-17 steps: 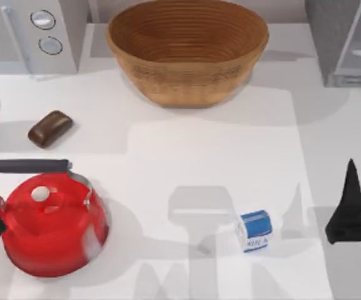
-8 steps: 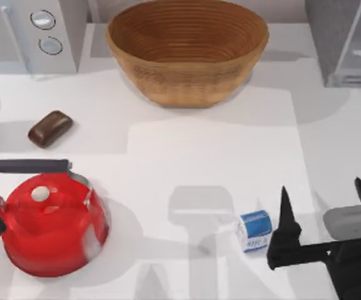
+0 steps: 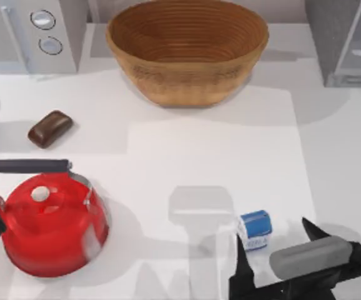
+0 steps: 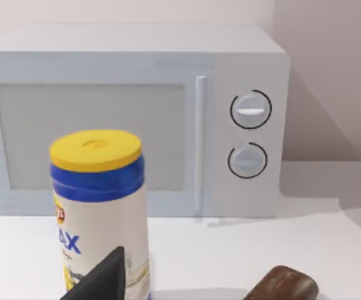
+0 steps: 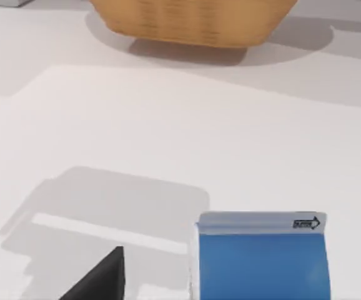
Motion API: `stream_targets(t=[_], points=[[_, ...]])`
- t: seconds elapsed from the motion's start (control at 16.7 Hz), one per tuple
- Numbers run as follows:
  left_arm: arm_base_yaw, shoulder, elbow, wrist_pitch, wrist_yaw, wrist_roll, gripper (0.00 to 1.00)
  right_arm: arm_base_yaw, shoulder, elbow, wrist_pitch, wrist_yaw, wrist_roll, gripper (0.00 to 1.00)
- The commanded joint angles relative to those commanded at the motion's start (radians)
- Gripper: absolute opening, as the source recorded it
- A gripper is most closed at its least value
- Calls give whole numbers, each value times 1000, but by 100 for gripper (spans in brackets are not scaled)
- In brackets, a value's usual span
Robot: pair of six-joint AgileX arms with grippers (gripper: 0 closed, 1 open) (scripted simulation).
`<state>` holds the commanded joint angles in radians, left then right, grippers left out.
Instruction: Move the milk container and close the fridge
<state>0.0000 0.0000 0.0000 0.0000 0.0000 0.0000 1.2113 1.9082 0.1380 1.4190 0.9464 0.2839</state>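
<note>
On the counter (image 3: 230,156): one milk container (image 3: 254,229), one red kettle (image 3: 49,225), one brown bar (image 3: 50,128), one wicker basket (image 3: 187,49), one yellow-lidded canister (image 4: 100,209), one microwave (image 4: 133,119), one fridge (image 3: 344,40).

The yellow-lidded canister (image 4: 99,212) reads "AX"; other print is illegible.

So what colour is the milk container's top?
Blue, clearest in the right wrist view on the milk container.

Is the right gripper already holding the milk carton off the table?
No. The milk container stands on the table, with the right gripper open just near it, fingers apart and not touching.
</note>
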Motion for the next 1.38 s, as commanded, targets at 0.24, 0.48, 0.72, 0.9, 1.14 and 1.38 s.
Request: stream_targets(t=[0.24, 0.48, 0.72, 0.9, 1.14, 1.38], points=[[0, 0, 0, 0, 0, 0, 100, 12, 51, 7, 37, -4, 16, 100], [0, 0, 0, 0, 0, 0, 100, 5, 51, 5, 36, -7, 13, 100], [0, 0, 0, 0, 0, 0, 100, -70, 105, 60, 72, -81, -27, 100], [0, 0, 0, 0, 0, 0, 100, -132, 149, 101, 97, -138, -56, 100], [0, 0, 0, 0, 0, 0, 100, -140, 155, 107, 101, -147, -60, 100], [0, 0, 0, 0, 0, 0, 100, -140, 155, 107, 101, -147, -60, 70]])
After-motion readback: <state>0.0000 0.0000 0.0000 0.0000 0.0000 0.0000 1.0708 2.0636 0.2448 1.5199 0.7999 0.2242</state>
